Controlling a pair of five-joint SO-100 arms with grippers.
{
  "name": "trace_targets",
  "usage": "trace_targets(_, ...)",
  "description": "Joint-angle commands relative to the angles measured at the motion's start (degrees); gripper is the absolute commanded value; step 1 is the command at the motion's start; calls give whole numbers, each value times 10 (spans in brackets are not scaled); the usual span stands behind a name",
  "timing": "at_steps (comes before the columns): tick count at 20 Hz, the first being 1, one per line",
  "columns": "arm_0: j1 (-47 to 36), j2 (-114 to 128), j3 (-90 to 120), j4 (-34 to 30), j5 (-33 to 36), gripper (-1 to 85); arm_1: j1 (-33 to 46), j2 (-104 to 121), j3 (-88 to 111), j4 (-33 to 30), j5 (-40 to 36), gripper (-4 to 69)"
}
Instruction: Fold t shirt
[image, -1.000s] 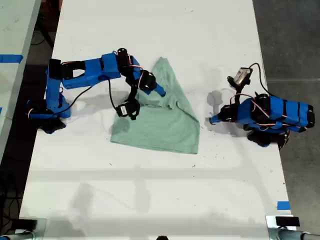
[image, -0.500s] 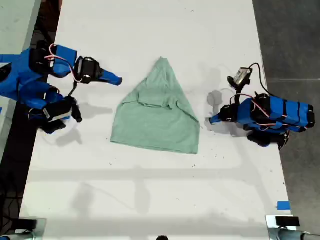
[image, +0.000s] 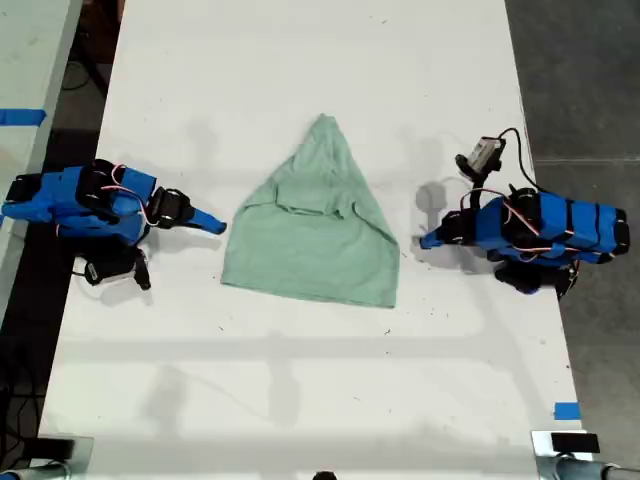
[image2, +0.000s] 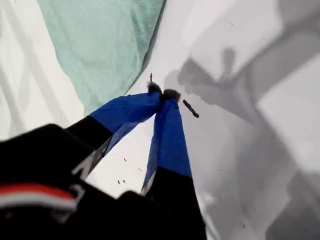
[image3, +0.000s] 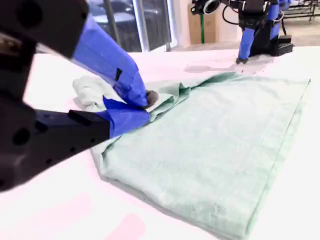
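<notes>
The pale mint-green t shirt (image: 315, 240) lies flat mid-table, folded to a point at its far end, with the straight hem toward the exterior view's bottom. My first gripper (image: 424, 241) rests low on the table at the exterior view's right. It is shut and holds nothing (image2: 162, 93), a small gap away from the shirt's edge (image2: 100, 45). At the exterior view's left, my second gripper (image: 220, 228) lies low with its tip near the shirt's side edge. Its fingers meet (image3: 145, 102) clear of the cloth (image3: 225, 150) and pinch none of it.
The white table (image: 300, 400) is bordered by dark floor at the exterior view's right and a second table (image: 30, 60) at its left. Blue tape (image: 566, 411) marks the near right corner in the exterior view. The first arm (image3: 250, 30) stands beyond the shirt.
The second arm drew back from the shirt's middle to the exterior view's left and dropped low beside the shirt. The shirt's left side now lies folded inward. The first arm stayed put.
</notes>
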Motion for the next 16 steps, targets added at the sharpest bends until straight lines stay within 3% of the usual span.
trace_targets(1,6,5,12,-12,-16,7,-3,7,28,-37,-18,15)
trace_targets(4,24,5,15,-5,-83,51,2,7,35,-59,-36,15)
trace_targets(6,30,5,16,-1,-66,54,8,7,35,-43,-15,14)
trace_targets(7,29,5,12,9,-16,54,11,7,35,-34,-4,25)
trace_targets(9,18,5,11,59,10,56,3,7,34,-32,24,117)
trace_targets(12,5,6,9,55,30,56,-47,7,32,-16,0,216)
trace_targets(16,-13,6,11,58,67,57,-54,6,34,4,73,147)
